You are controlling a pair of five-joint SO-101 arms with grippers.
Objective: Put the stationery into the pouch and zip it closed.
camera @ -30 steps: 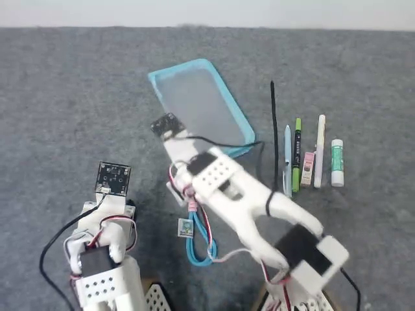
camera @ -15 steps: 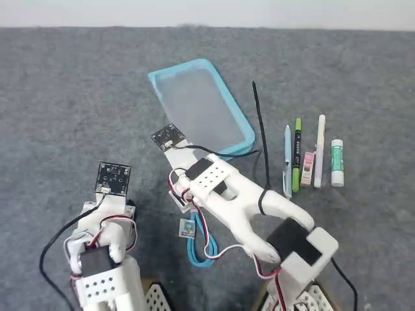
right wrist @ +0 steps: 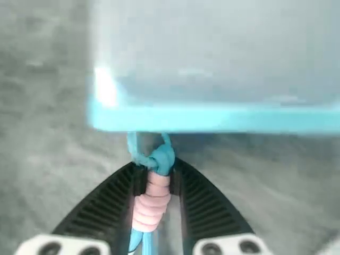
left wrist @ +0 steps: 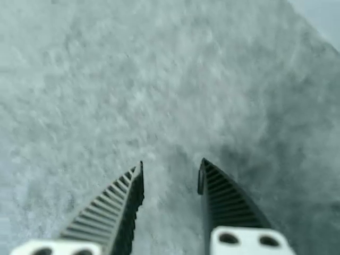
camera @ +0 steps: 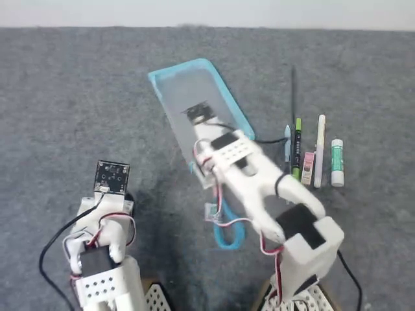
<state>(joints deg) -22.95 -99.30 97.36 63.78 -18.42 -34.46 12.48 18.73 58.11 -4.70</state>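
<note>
A translucent pouch (camera: 192, 91) with a light blue rim lies at the middle back of the grey carpet. My right arm (camera: 249, 175) reaches over its near end. In the right wrist view my right gripper (right wrist: 154, 170) is shut on the pink zipper pull (right wrist: 153, 202), which is knotted to a blue cord at the pouch's rim (right wrist: 223, 119). The cord's loop (camera: 227, 234) trails under the arm. To the right lie a blue pen (camera: 287, 144), a green marker (camera: 297, 152), a pink eraser (camera: 307, 168), a cream pen (camera: 320, 150) and a glue stick (camera: 336, 162). My left gripper (left wrist: 170, 167) is open over bare carpet.
My left arm (camera: 104, 246) stays at the near left, well away from the pouch. A black cable (camera: 293, 91) from the right arm stands up near the pens. A pale wall (camera: 207, 13) borders the carpet at the back.
My right arm has swung to the right and farther over the pouch, holding the zipper pull; the blue cord loop trailed right with it. The left arm has kept still.
</note>
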